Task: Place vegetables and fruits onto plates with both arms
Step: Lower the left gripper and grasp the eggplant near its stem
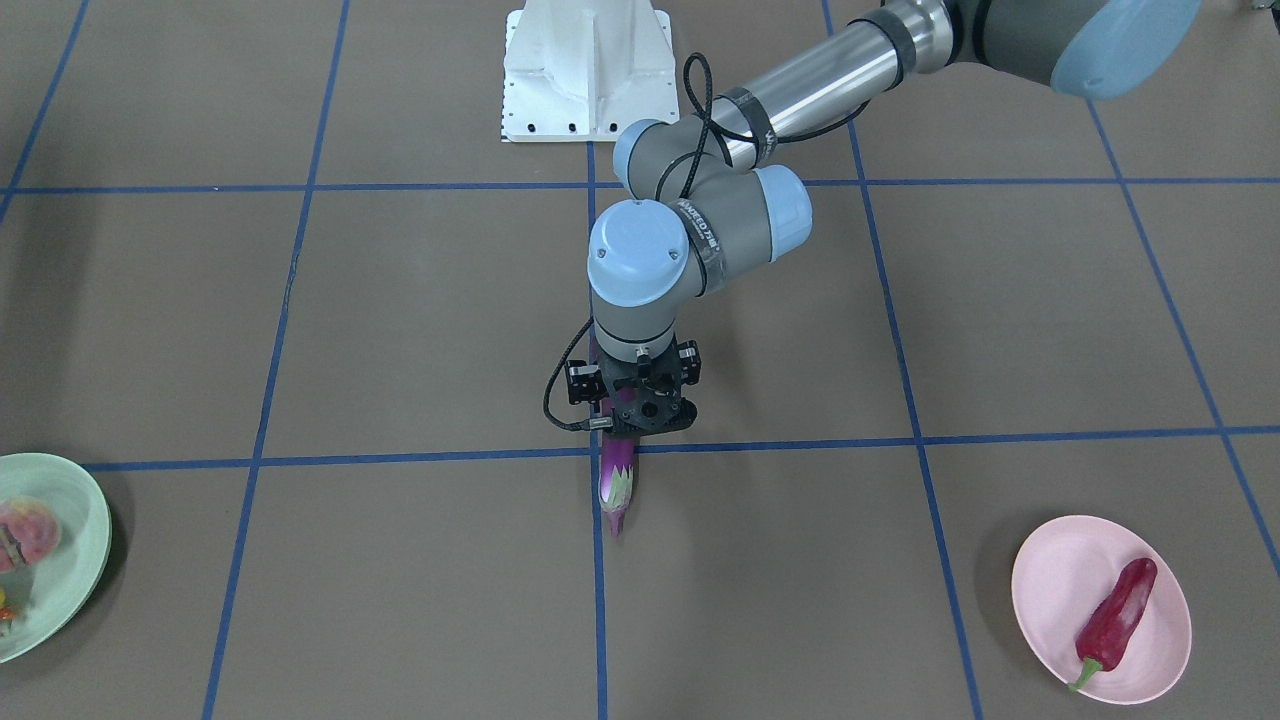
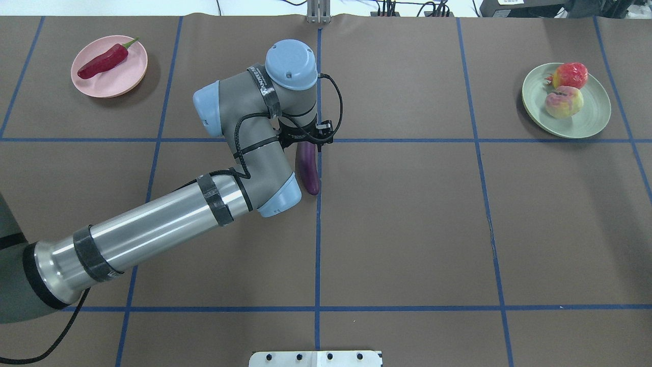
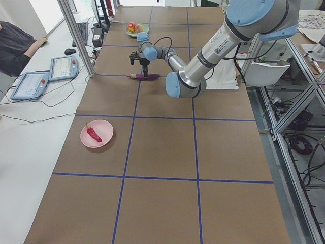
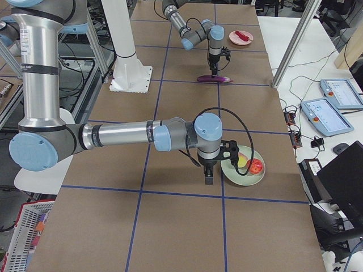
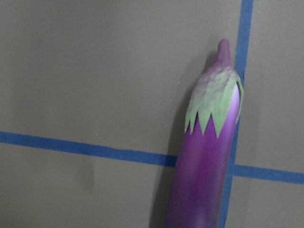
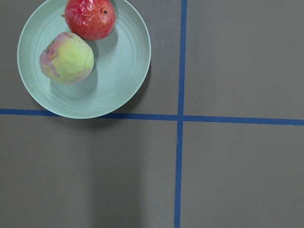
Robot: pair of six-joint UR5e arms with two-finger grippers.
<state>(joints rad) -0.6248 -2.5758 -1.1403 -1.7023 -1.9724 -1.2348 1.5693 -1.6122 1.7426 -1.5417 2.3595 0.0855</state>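
Our long glossy purple eggplant (image 1: 616, 478) lies right under the black left gripper (image 1: 630, 420), stem poking out; we can't tell if it's clamped

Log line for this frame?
left gripper: at eggplant, grip unclear; right gripper: near green plate, state unclear; chili: on pink plate; red fruit, yellow fruit: on green plate

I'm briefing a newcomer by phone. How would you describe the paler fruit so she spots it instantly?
Find the mint green plate on the robot's right side of the table. Two round fruits sit on it; yours is the pale yellow-pink fruit, not the bumpy red-orange fruit beside it.
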